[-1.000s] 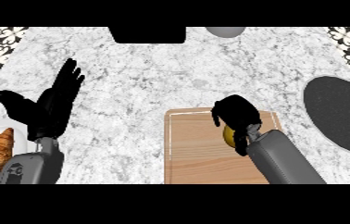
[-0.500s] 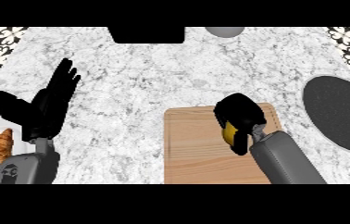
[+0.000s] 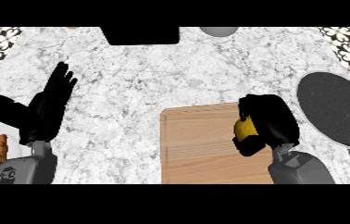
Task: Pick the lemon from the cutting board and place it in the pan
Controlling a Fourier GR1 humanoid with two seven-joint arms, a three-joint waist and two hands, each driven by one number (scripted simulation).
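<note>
While curling round the lemon [image 3: 244,129] over the cutting board's [image 3: 198,149] right edge, right hand [image 3: 268,121] gripping it, fingers and thumb closed about the fruit. Worth lifting well clear of the board before swinging right toward the dark pan [image 3: 327,105], lowering fully inside before releasing. Resting open at the bench's [image 3: 150,79] left, left hand [image 3: 48,107].

One lemon [image 3: 244,128], one cutting board [image 3: 202,149], one pan [image 3: 327,105], two hands [image 3: 48,105] [image 3: 270,121].

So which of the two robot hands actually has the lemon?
The right robot hand, over the cutting board, has its fingers curled round the yellow lemon. The left robot hand is open, holding nothing.
</note>
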